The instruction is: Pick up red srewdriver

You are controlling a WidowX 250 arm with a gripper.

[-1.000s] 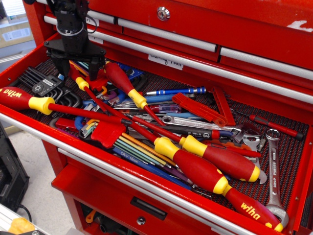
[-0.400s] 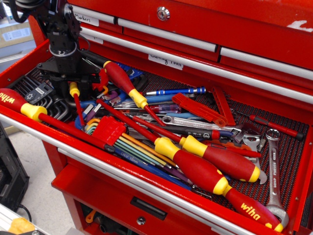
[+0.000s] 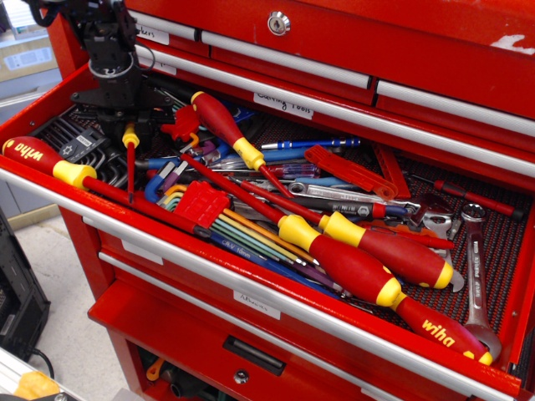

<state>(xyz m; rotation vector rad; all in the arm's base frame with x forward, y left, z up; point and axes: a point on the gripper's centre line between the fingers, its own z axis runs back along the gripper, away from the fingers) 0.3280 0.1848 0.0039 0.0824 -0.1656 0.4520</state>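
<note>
The red srewdriver (image 3: 130,163) is small and slim, with a yellow collar and a thin red shaft. It hangs almost upright, tip down, over the left end of the open red drawer (image 3: 251,280). My gripper (image 3: 127,117) is shut on its narrow handle, which is mostly hidden between the black fingers. The tip hovers just above the shaft of a big "wiha" screwdriver (image 3: 50,163) lying at the drawer's left front.
The drawer is crowded: a thicker red screwdriver (image 3: 221,125), two more big red-yellow ones (image 3: 368,267), a red holder of coloured hex keys (image 3: 201,205), black hex keys (image 3: 71,138), spanners (image 3: 476,267) at right. Closed upper drawers (image 3: 334,75) stand behind.
My gripper has closed on the slim screwdriver; it swung from lying slanted to hanging tip down. The open drawer has shifted slightly.
</note>
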